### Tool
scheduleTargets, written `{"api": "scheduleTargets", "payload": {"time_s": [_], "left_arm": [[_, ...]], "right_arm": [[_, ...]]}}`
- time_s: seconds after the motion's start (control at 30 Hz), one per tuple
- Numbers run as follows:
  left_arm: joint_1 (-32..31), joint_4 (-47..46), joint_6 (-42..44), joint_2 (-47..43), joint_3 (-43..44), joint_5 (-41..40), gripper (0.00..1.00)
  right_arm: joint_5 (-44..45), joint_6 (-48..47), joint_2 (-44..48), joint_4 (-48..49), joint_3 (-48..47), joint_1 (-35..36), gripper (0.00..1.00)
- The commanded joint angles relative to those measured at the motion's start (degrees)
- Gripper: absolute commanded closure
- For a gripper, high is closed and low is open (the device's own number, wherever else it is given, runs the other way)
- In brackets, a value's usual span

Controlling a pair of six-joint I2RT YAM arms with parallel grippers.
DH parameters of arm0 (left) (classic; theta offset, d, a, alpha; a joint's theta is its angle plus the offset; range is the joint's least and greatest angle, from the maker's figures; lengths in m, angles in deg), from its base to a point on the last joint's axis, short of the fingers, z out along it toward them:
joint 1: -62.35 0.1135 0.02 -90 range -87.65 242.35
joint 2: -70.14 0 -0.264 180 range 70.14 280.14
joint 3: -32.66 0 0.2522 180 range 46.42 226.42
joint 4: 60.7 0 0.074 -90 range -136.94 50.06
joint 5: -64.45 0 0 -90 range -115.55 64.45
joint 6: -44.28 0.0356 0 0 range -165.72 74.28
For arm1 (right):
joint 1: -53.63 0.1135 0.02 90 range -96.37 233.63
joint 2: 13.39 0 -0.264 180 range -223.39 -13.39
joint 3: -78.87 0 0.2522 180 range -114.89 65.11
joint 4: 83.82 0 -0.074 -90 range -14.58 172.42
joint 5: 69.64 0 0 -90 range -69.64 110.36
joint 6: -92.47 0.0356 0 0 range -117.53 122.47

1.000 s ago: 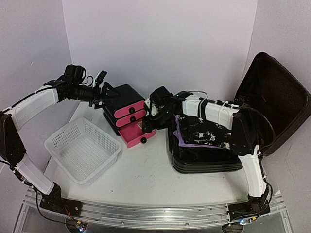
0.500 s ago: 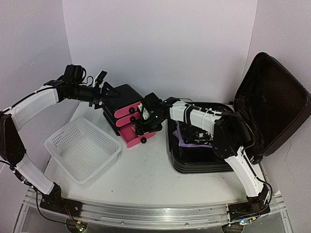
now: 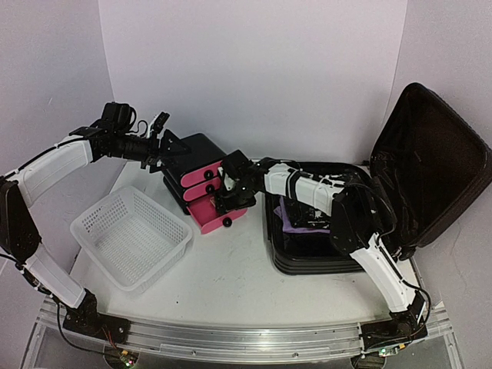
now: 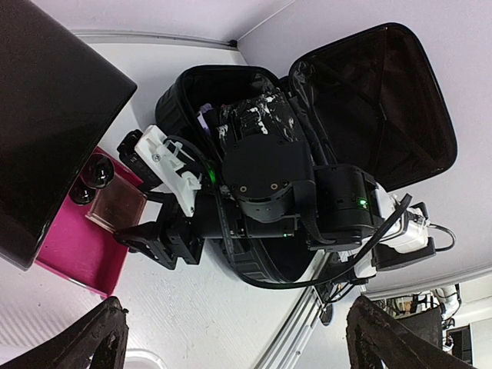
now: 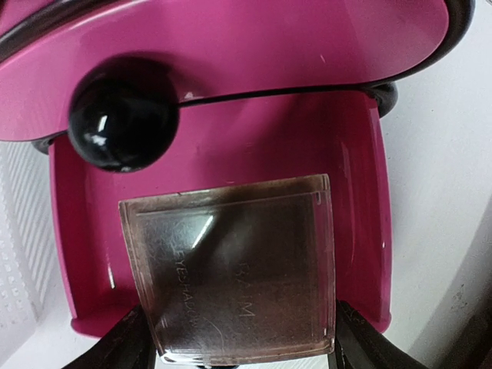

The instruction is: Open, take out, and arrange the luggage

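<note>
Nearest us, on the left of the counter (image 3: 231,284), we see a white mesh basket (image 3: 131,234). To the right, the luggage (image 3: 323,263) lies flat on the counter with its lid (image 3: 434,161) swung up and leaning toward the right wall. A purple cloth (image 3: 287,218) shows inside the lower shell.

The right arm stretches leftward across the open luggage. Its right hand (image 3: 229,198) hangs over the pulled-out bottom drawer (image 3: 206,217) of a small black drawer box (image 3: 196,146). In the right wrist view we find its fingers (image 5: 129,346) partly apart, pressed to either side of a clear square case (image 5: 234,269). They hold the case just above the pink drawer floor, below the round black knob (image 5: 123,123) of the drawer above.

Farthest back, the left hand (image 3: 165,131) hovers at the upper left corner of the drawer box. Its jaws are spread wide and we see nothing in them.
</note>
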Motion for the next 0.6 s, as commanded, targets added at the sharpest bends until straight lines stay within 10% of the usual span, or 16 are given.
{"api": "scheduleTargets", "payload": {"time_s": [0.0,0.57], "left_arm": [[-0.17,-2.71,-0.17,-0.83,0.06,1.57,0.01],[-0.22,-2.94,-0.34,-0.81,-0.03,1.81,0.01]], "right_arm": [[3.08,-0.71,-1.97,2.88,-4.15,0.09,0.42],[4.38,-0.22,-0.28,4.36,-4.30,0.11,0.18]]}}
